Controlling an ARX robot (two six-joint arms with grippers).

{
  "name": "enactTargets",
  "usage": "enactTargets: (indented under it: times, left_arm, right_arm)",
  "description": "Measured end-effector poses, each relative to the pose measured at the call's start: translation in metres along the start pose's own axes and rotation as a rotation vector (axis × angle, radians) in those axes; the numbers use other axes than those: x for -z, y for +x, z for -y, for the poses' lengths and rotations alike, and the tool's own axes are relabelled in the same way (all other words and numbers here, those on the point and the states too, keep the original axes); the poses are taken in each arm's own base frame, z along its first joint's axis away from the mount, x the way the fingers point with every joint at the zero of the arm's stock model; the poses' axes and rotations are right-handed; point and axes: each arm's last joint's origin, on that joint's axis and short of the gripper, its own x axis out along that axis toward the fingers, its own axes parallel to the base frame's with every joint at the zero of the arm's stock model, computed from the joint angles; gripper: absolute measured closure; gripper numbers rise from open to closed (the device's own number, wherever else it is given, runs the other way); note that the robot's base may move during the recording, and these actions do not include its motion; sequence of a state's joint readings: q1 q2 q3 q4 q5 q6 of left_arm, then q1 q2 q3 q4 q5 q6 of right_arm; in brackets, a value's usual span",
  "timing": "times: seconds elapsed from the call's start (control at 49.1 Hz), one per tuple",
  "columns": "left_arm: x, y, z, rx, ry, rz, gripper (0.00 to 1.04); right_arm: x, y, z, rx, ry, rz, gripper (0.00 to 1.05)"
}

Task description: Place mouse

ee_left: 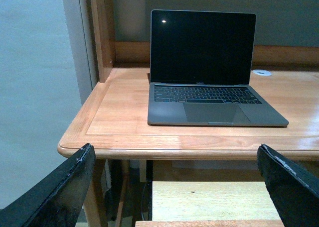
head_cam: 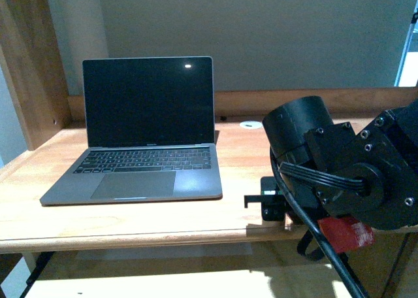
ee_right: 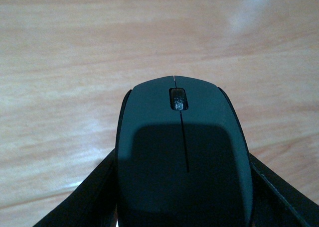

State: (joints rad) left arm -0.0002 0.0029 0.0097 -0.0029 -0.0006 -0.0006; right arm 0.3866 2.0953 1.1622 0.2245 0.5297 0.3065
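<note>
The mouse (ee_right: 182, 152), dark, matte and oval with a scroll wheel, fills the right wrist view just above the pale wood desk top (ee_right: 75, 62). My right gripper (ee_right: 182, 199) is shut on it, one black finger (ee_right: 84, 202) against each flank. In the front view the right arm reaches in from the right, and its gripper (head_cam: 269, 200) hangs over the desk's front edge, right of the laptop (head_cam: 144, 128); the mouse cannot be told apart from the fingers there. My left gripper (ee_left: 182, 187) is open and holds nothing, level with the desk's front left corner.
The grey laptop (ee_left: 204, 72) stands open with a dark screen at the desk's left middle. A white round grommet (head_cam: 250, 124) sits at the back. A wooden side panel (head_cam: 26, 63) walls the left end. Below the desk (ee_left: 119, 147) lies a lower shelf (ee_left: 214, 199).
</note>
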Motion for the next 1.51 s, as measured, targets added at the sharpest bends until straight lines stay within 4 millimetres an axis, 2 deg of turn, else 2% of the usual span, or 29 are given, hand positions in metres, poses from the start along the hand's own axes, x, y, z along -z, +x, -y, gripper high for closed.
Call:
enactTargets:
  times: [0.244, 0.631, 0.896, 1.059, 1.079, 1.202, 1.303, 1.385, 1.507]
  left_arm:
    - [0.000, 0.000, 0.000, 0.000, 0.000, 0.000, 0.07]
    - [0.000, 0.000, 0.000, 0.000, 0.000, -0.001, 0.07]
    - [0.000, 0.000, 0.000, 0.000, 0.000, 0.000, 0.07]
    - [0.000, 0.000, 0.000, 0.000, 0.000, 0.000, 0.07]
    - [0.000, 0.000, 0.000, 0.000, 0.000, 0.000, 0.07]
    - [0.000, 0.000, 0.000, 0.000, 0.000, 0.000, 0.07]
    - [0.000, 0.000, 0.000, 0.000, 0.000, 0.000, 0.07]
    - [0.000, 0.000, 0.000, 0.000, 0.000, -0.001, 0.07]
    - [0.000, 0.000, 0.000, 0.000, 0.000, 0.000, 0.07]
  right_arm:
    - [0.015, -0.007, 0.007, 0.040, 0.034, -0.004, 0.41]
    - [0.012, -0.007, 0.006, 0.032, 0.046, -0.008, 0.41]
    - [-0.011, 0.017, -0.012, 0.035, 0.053, -0.022, 0.41]
    - [-0.019, 0.029, -0.014, 0.065, 0.049, -0.038, 0.41]
    - [-0.019, 0.030, -0.014, 0.063, 0.048, -0.034, 0.40]
    - [-0.017, 0.030, -0.008, 0.078, 0.062, 0.005, 0.06]
    - [-0.017, 0.022, 0.000, 0.085, 0.065, 0.036, 0.07]
    - [-0.025, 0.001, 0.010, 0.078, 0.083, 0.098, 0.07]
    - [-0.041, -0.056, 0.037, -0.014, 0.169, 0.254, 0.07]
